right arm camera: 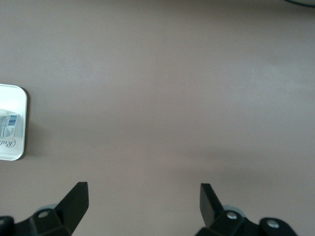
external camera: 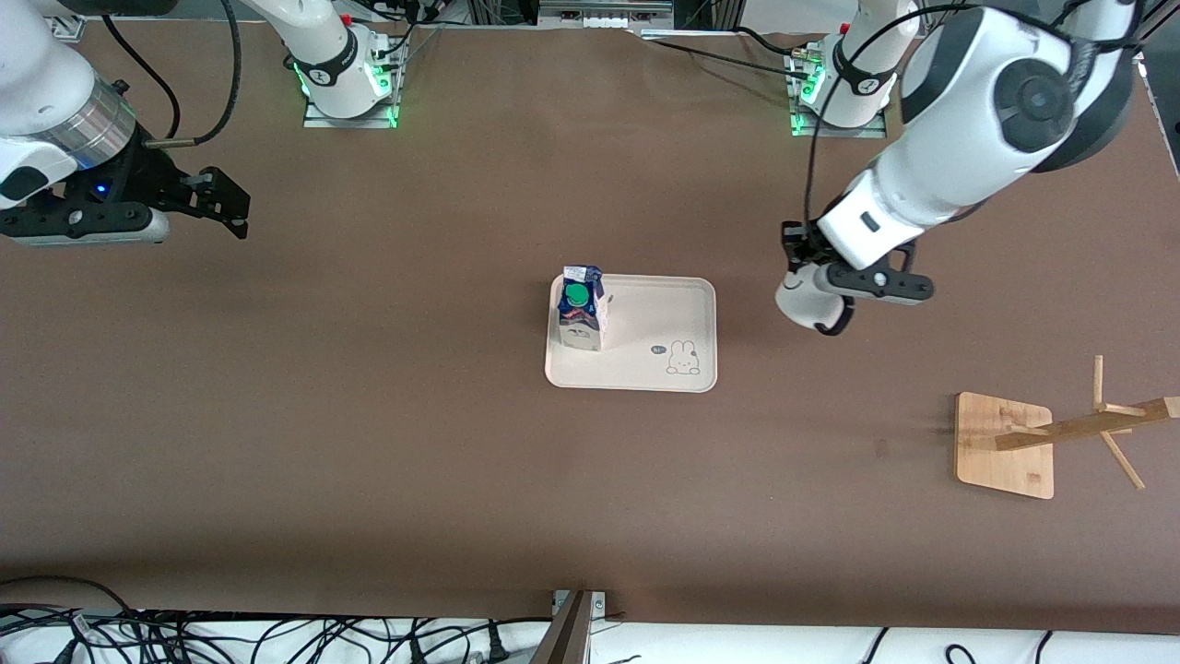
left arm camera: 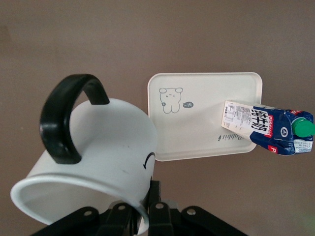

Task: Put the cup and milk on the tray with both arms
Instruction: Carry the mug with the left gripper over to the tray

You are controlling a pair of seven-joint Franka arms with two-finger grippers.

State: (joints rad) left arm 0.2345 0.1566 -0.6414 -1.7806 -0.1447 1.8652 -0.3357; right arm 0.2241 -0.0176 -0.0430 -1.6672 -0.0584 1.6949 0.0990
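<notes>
Now left claw (external camera: 823,293) gripping cup (external camera: 804,300) beside tray (external camera: 687,304), milk (external camera: 581,309) upright there, right claw (external camera: 226,205) open.

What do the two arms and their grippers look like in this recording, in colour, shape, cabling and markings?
Both arms are glossy white with rounded jointed links and black joint caps. The left arm carries a black cable along it; the right arm has a silver wrist ring and a black cable too. The left gripper and right gripper are black, with angular fingers. Green lights glow at both bases.
</notes>
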